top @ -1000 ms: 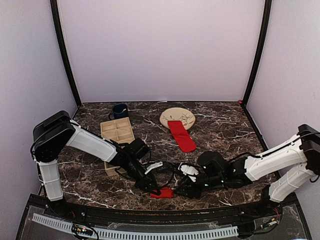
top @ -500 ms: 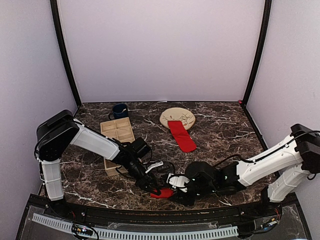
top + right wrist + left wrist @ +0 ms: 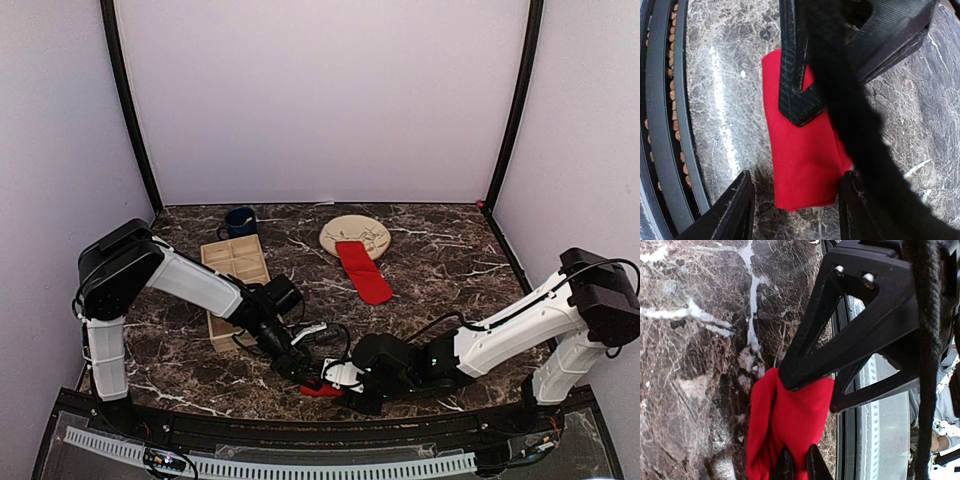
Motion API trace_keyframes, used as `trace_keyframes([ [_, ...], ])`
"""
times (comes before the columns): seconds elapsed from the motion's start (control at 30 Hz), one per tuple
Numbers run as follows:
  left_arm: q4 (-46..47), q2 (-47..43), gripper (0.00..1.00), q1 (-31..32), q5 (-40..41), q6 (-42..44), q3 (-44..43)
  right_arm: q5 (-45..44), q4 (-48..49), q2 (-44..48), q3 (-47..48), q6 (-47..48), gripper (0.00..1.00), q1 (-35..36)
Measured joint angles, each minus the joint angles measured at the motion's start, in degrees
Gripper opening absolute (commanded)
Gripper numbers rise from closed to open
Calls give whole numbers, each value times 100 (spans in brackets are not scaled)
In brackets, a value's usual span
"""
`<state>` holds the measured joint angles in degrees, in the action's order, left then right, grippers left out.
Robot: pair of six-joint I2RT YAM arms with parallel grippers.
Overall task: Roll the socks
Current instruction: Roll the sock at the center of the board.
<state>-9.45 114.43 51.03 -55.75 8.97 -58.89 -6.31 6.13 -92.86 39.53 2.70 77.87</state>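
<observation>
Between the 2 spread jaws of the right gripper (image 3: 796, 177) lies a folded bright red fabric sock (image 3: 800, 150); the left gripper (image 3: 799, 467) is clamped on its far end.

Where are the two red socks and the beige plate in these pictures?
folded red sock (image 3: 800, 165): right wrist view, middle of the bundle.
flat red sock (image 3: 364, 272): top view, halfway along the fabric.
beige plate (image 3: 365, 228): top view, bare face beyond the sock.
</observation>
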Motion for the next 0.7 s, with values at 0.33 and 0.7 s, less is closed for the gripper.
trace_keyframes([
  [0.33, -57, 44, 0, -13, -70, 39, -33, -151, -15, -256, 120, 249, 38, 15],
  [0.7, -160, 79, 23, -28, -116, 42, -70, -254, -59, -446, 295, 328, 8, 42],
])
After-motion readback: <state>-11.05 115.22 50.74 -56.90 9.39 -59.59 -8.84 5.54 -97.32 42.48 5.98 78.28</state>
